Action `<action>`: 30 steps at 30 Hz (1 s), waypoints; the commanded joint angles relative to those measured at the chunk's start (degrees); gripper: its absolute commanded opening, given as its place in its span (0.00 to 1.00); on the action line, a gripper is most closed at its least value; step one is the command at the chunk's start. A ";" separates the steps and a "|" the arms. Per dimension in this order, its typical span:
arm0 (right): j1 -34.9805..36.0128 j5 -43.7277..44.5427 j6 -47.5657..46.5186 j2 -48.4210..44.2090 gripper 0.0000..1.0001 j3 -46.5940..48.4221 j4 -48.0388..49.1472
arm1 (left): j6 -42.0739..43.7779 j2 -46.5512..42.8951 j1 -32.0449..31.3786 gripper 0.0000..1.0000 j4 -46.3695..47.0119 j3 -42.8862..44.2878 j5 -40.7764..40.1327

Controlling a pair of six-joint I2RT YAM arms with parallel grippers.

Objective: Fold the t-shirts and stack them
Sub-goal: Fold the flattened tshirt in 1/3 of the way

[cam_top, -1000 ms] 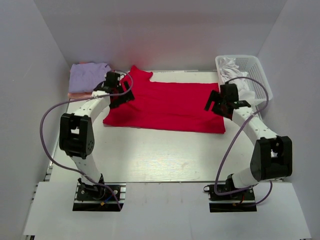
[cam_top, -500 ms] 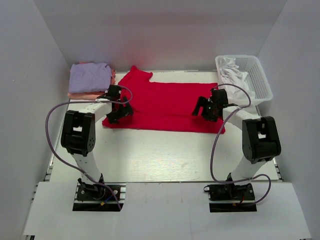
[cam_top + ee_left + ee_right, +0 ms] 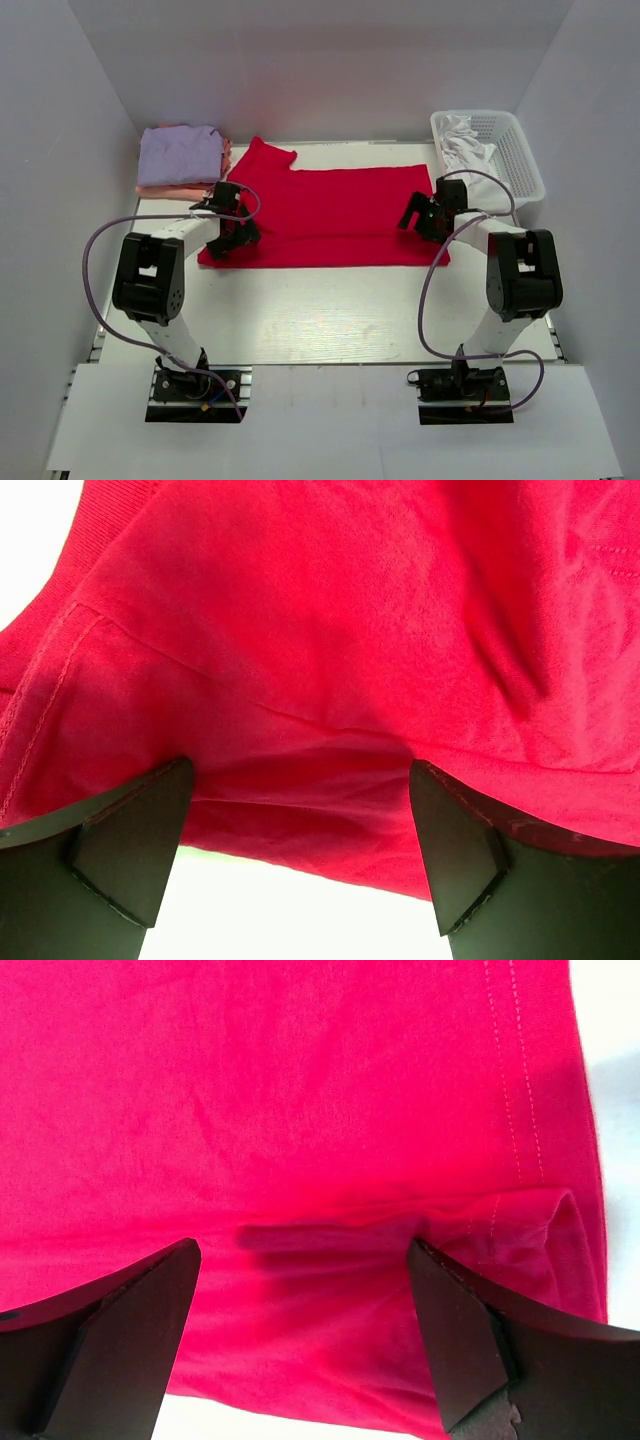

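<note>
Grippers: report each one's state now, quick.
Left gripper: open, spread over the red shirt's edge, gripping nothing.
Right gripper: open, over the same shirt, gripping nothing.

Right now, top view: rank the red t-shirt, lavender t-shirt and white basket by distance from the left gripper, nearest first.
1. red t-shirt: its left end lies directly under the left gripper.
2. lavender t-shirt: on the folded pile at far left, just beyond the gripper.
3. white basket: far right corner, opposite side.

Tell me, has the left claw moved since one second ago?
Yes. The left claw moved toward the robot's side, away from the folded lavender shirt.
</note>
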 commanded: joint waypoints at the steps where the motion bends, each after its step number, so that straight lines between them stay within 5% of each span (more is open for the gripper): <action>1: -0.39 -3.28 -3.08 -3.99 0.90 -2.23 1.74 | -0.20 -1.06 0.90 1.00 -5.18 -3.22 -0.37; 12: 1.10 -3.11 -5.11 -15.25 0.90 -4.95 -0.89 | 2.00 -5.02 0.11 1.00 -6.14 6.62 2.63; 18: 1.28 -1.97 -3.88 -12.98 0.90 -7.77 -1.33 | 0.25 -3.53 0.72 1.00 -7.81 6.62 0.09; 30: 0.93 -6.19 -0.54 -7.34 0.90 -13.57 -4.13 | -3.79 -2.99 0.72 1.00 -7.45 -9.97 -3.18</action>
